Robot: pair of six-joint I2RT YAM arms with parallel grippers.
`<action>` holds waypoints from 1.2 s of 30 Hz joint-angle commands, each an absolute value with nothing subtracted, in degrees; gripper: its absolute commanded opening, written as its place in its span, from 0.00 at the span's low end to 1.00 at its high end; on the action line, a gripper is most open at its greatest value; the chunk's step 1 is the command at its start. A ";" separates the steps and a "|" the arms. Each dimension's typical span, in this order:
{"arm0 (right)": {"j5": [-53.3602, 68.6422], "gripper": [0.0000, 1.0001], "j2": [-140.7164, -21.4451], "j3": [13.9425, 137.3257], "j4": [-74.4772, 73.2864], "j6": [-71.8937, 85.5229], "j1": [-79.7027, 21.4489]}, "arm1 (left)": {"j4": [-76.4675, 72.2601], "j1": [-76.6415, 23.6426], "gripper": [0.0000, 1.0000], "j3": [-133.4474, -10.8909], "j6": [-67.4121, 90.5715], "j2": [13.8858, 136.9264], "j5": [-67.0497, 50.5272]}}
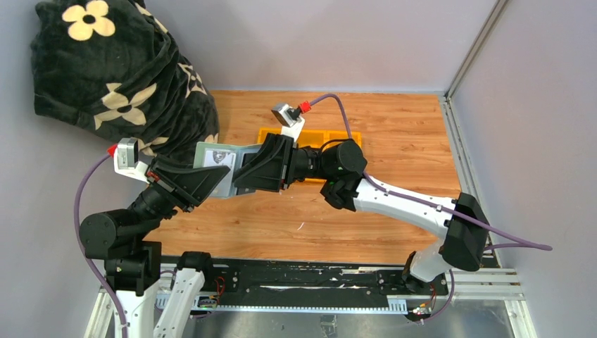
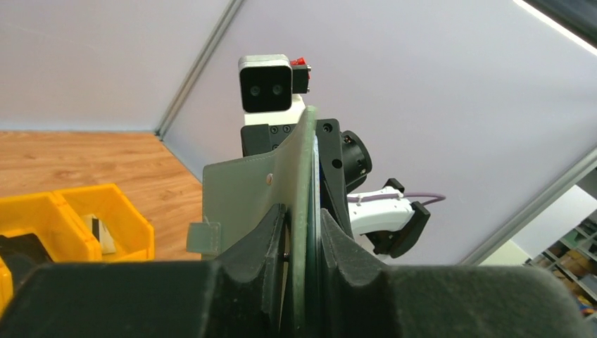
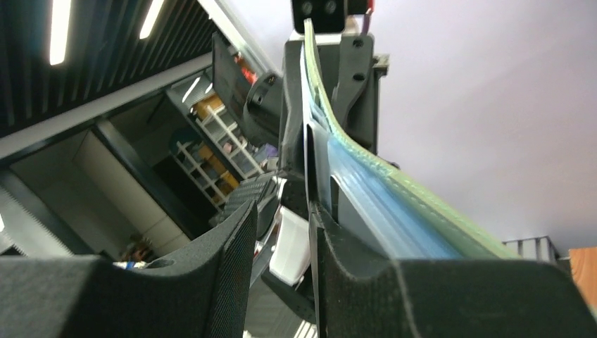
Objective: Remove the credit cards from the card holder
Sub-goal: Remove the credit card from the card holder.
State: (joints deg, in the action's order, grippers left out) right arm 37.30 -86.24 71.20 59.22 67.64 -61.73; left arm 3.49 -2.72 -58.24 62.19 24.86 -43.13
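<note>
The sage-green card holder [image 1: 227, 187] hangs above the table between my two grippers, opened out, with a pale printed card [image 1: 220, 158] showing on its inner face. My left gripper [image 1: 211, 184] comes from the lower left. In the left wrist view the card holder [image 2: 246, 190] stands edge-on, and the left gripper [image 2: 303, 239] is shut on its cover. My right gripper [image 1: 244, 169] reaches in from the right. Its jaws [image 3: 281, 218] stand apart, with a thin pale card edge [image 3: 310, 169] against one finger. The holder's blue leaves [image 3: 380, 204] lie outside that finger.
A yellow compartment tray [image 1: 352, 136] lies on the wooden table behind the right gripper. In the left wrist view one compartment of the tray [image 2: 134, 229] holds a pale, dark-striped thing [image 2: 104, 236]. A black flowered blanket [image 1: 105, 70] fills the back left corner. Grey walls close the back and right.
</note>
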 commanded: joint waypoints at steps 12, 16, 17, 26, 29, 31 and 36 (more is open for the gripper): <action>36.46 0.35 -88.14 73.64 59.43 65.28 -65.84 | 3.32 -3.04 0.12 -57.22 65.64 25.80 -45.15; 35.70 0.35 -88.76 74.54 60.66 65.98 -65.83 | 2.90 -3.07 0.12 -57.24 66.08 25.51 -45.07; 35.22 0.35 -88.81 74.32 61.25 66.12 -65.83 | 2.90 -3.08 0.12 -57.26 66.09 25.43 -45.09; 30.50 0.01 -87.73 71.20 64.73 68.38 -65.12 | 3.59 -3.07 0.11 -58.07 65.74 25.13 -44.83; 29.08 0.00 -86.19 68.63 65.14 68.07 -64.63 | 3.58 -3.03 0.11 -58.82 65.83 25.27 -44.67; 28.44 0.00 -84.99 67.04 65.43 67.65 -64.28 | 3.69 -3.01 0.11 -59.30 65.87 25.39 -44.60; 27.98 0.00 -82.76 63.86 66.62 67.06 -63.87 | 3.69 -2.99 0.11 -60.50 66.09 25.88 -44.67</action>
State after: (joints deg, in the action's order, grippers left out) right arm 30.00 -85.82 66.08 62.43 67.57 -63.75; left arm 5.04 -2.76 -57.89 65.58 25.54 -43.44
